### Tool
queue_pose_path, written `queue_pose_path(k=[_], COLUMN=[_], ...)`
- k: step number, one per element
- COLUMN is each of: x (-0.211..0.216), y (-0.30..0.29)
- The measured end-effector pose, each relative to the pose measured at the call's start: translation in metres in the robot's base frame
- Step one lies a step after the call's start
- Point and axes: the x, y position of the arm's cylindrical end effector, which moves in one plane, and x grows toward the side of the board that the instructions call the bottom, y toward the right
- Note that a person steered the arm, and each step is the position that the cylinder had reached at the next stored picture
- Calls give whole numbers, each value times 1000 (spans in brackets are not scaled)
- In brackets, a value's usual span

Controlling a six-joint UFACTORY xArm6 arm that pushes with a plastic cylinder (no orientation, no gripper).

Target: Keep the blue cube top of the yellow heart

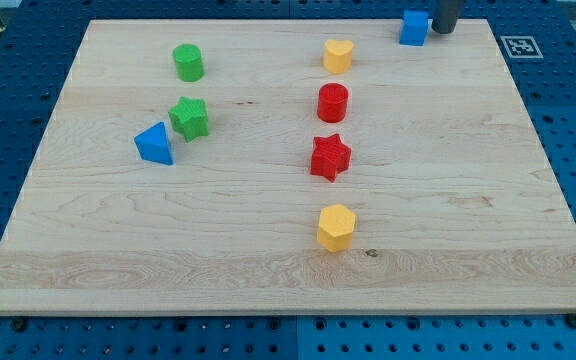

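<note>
The blue cube [414, 27] sits near the board's top edge, right of centre. The yellow heart [338, 55] lies to its left and a little lower, with a gap between them. My tip [444, 30] is at the view's top, just to the right of the blue cube, touching or nearly touching its right side. Only the rod's lower end shows.
Below the yellow heart stand a red cylinder [333, 102], a red star [330, 157] and a yellow hexagon [336, 227] in a column. On the left are a green cylinder [188, 62], a green star [189, 117] and a blue triangle [155, 143]. A marker tag [520, 45] lies at the top right.
</note>
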Motion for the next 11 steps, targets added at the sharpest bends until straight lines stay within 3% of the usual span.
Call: queue_pose_path(k=[11], x=[7], y=[-113])
